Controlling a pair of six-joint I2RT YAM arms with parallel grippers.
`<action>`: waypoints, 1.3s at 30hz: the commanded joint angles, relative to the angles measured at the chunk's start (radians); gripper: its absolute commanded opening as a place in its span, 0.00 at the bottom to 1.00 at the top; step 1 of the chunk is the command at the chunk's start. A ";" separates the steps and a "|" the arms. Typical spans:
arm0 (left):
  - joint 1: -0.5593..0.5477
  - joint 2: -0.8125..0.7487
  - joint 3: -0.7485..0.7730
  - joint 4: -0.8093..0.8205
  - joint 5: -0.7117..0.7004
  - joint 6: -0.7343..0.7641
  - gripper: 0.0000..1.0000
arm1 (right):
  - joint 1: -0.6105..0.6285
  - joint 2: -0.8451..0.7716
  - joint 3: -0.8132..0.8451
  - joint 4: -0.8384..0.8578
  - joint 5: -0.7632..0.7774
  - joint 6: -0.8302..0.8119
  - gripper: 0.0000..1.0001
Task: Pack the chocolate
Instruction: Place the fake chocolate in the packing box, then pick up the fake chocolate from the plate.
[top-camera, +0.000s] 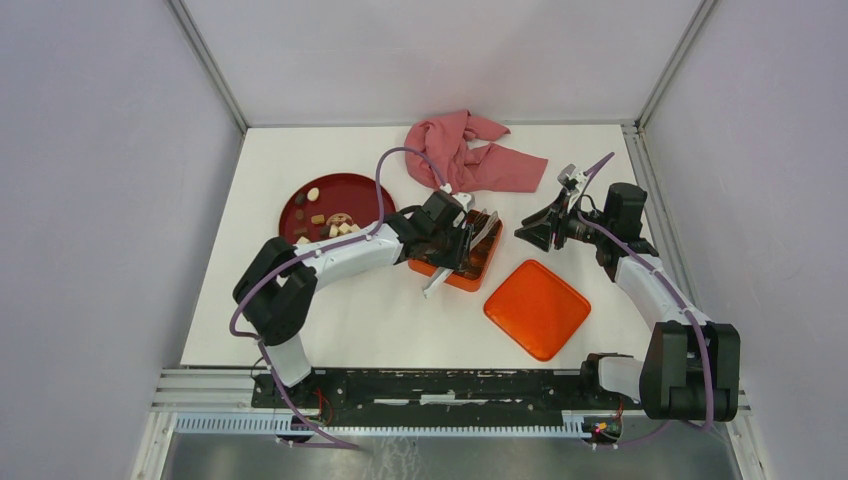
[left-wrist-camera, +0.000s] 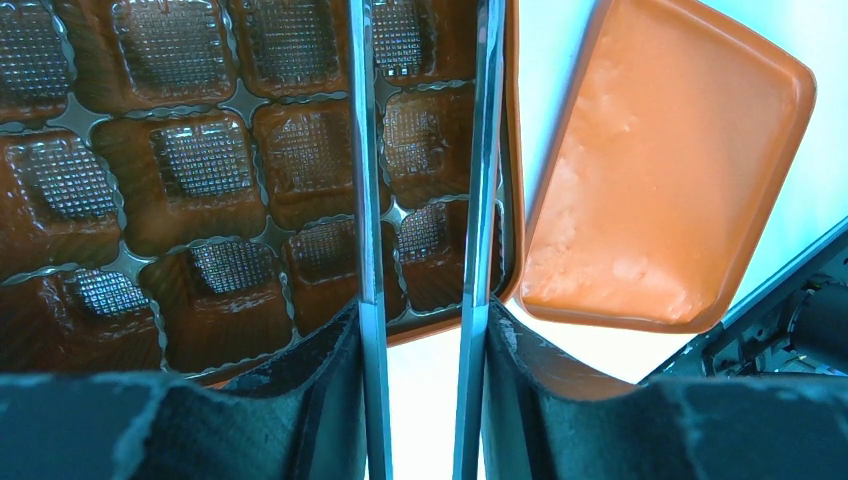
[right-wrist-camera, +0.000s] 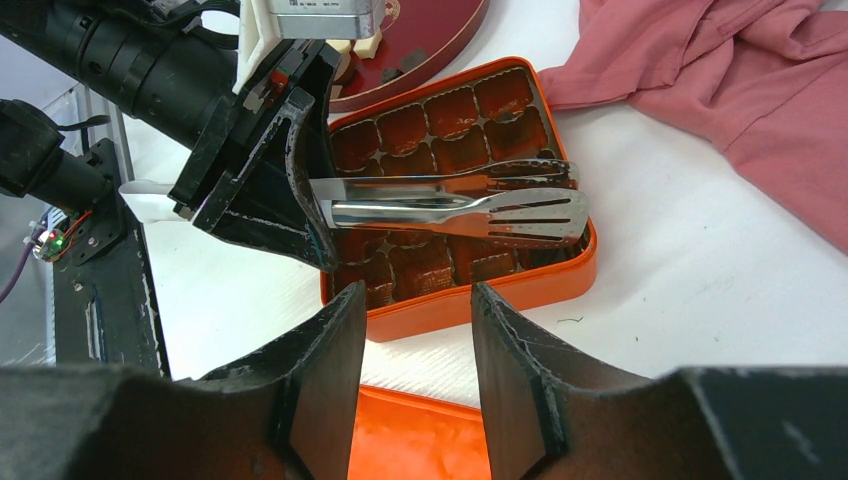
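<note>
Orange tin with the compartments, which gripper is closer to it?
Left. The left gripper hangs over the tin, holding tongs above its compartments; the right gripper sits off to the tin's right, apart from it.

A pink cloth (top-camera: 470, 152) lies beyond the orange tin (top-camera: 481, 269), metal tongs (right-wrist-camera: 450, 208) over it, orange lid (top-camera: 537, 308) beside it, dark-red plate (top-camera: 345, 190) to its left.

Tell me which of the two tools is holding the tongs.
The left tool, closed on the metal tongs above the orange tin. The right tool hangs beside the tin with its jaws apart and nothing between them.
</note>
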 joint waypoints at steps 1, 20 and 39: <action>-0.008 -0.054 0.042 0.047 -0.016 0.029 0.42 | 0.000 -0.012 0.044 0.015 -0.004 -0.014 0.49; 0.109 -0.442 0.023 -0.532 -0.327 0.083 0.41 | 0.001 -0.021 0.055 0.009 -0.029 -0.010 0.49; 0.401 -0.493 0.007 -0.741 -0.216 0.227 0.42 | 0.073 -0.019 0.064 -0.012 -0.024 -0.033 0.49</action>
